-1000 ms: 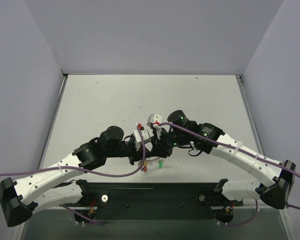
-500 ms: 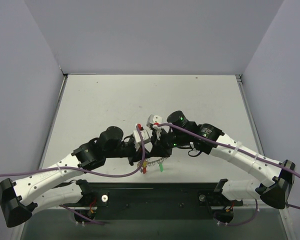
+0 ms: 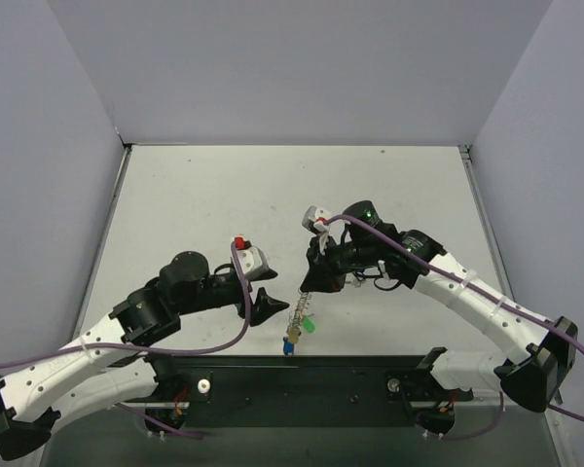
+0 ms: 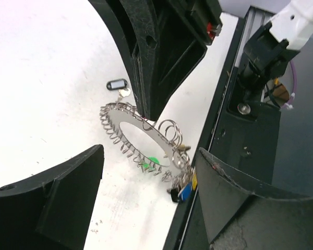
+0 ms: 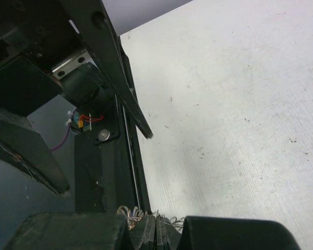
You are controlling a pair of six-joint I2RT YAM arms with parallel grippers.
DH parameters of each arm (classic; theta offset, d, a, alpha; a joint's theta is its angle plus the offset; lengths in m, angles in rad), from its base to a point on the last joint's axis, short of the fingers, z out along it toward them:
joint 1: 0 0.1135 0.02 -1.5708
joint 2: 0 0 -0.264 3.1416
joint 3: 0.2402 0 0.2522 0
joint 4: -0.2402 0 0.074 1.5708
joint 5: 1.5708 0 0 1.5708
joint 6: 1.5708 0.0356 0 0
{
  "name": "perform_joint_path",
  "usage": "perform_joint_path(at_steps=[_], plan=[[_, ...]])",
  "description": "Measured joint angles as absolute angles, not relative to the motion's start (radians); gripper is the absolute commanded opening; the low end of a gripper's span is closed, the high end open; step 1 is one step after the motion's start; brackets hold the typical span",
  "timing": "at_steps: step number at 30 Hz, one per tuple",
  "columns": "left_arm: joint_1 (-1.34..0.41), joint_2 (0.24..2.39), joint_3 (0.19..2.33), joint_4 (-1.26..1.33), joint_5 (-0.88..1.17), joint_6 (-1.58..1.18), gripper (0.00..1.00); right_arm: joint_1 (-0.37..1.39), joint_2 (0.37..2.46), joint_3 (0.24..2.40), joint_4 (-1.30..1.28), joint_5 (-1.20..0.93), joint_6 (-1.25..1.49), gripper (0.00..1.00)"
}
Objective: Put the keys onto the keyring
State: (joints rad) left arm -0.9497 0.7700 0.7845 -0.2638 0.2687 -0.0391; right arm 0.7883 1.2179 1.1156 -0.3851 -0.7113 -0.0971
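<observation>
The right gripper (image 4: 146,110) comes down from above with its 2 black, matte fingers pressed together on the rim of the keyring (image 4: 167,146), pinching it at 1 spot. The keyring is a flat, silvery metal hoop with an oval hollow centre and a fringe of small wire loops that makes its outer edge look bumpy. It hangs tilted from that pinch, close to the middle of the near edge of the white, lightly scuffed counter (image 3: 224,195). Whether its low end touches the counter cannot be told.

A bunch of keys (image 4: 182,188) with blue, yellow and black plastic heads dangles at the low end of the hoop, over the black rail (image 3: 302,384) along the counter's near edge. A green head (image 4: 152,162) shows under the hoop. 1 key with a black rectangular tag (image 4: 116,84) lies flat on the counter just beyond the hoop, apart from it.

The left gripper (image 3: 263,305) sits just left of the hoop, its 2 rough black fingers spread wide and holding nothing.
</observation>
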Motion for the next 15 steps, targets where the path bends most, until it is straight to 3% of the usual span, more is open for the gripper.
perform_joint_path(at_steps=[3,5,15], plan=[[-0.940,0.731,0.785,-0.256,0.261,-0.039,0.80,0.756,1.216,1.116,-0.384,-0.762,-0.094,0.00],[-0.931,0.717,0.785,-0.249,0.262,-0.039,0.71,0.744,1.216,1.116,-0.383,-0.802,-0.091,0.00],[-0.858,0.783,0.785,-0.203,0.405,-0.042,0.62,0.733,1.216,1.175,-0.375,-0.983,-0.084,0.00]])
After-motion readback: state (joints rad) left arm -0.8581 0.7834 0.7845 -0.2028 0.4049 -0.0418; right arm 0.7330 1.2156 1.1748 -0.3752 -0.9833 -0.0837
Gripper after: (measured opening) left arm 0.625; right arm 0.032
